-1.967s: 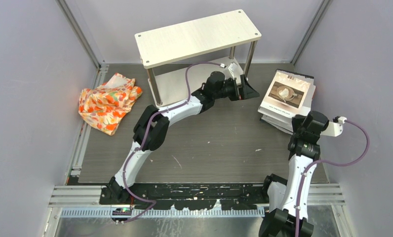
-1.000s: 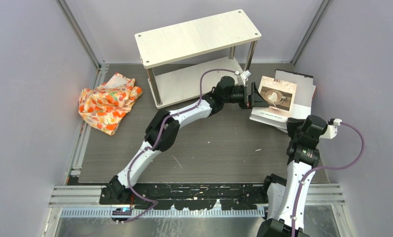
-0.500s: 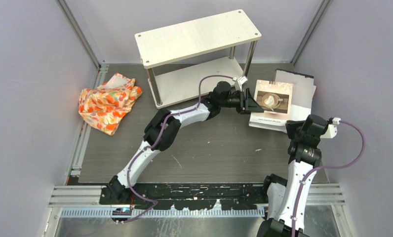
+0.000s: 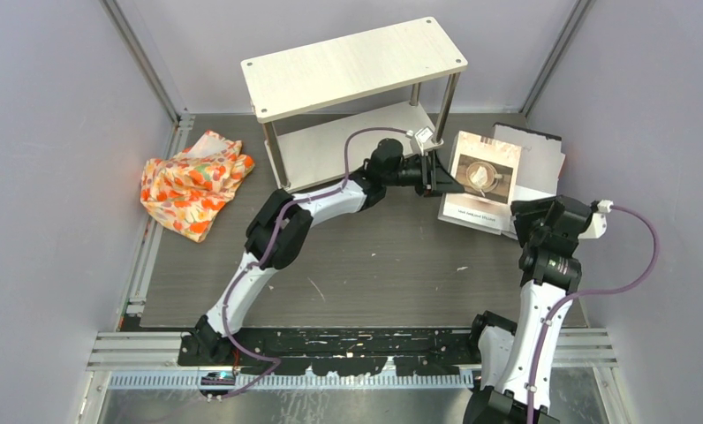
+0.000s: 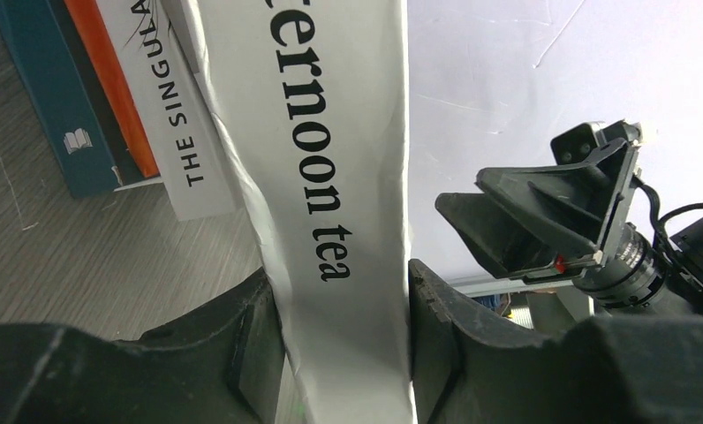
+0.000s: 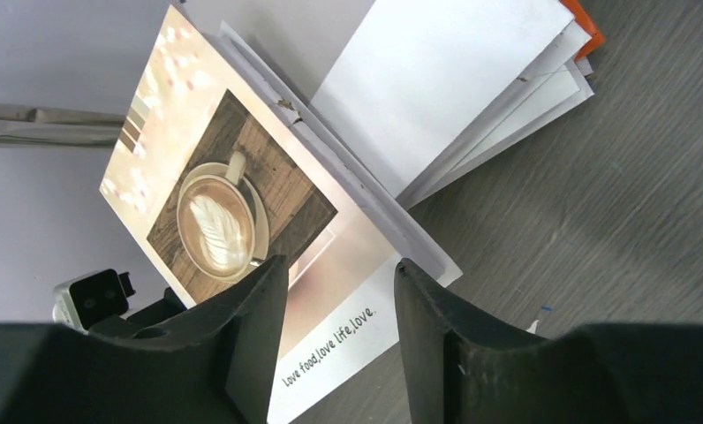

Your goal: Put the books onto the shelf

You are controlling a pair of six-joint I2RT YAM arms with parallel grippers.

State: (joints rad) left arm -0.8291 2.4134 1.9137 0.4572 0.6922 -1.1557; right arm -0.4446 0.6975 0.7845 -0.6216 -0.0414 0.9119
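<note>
Gripping coffee book (image 4: 480, 181), right claw (image 6: 341, 269) opened

You have bright, even overhead light, with soft shadows on the dark grey desk (image 4: 374, 265); all three views look sharp.

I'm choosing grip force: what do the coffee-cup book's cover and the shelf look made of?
The coffee-cup book: printed paper or thin card, semi-glossy; light sheens off the photo cover, and its white spine looks creased. The shelf: pale boards with fine wood grain, matt, possibly laminate; thin legs look like polished metal, catching highlights.
</note>
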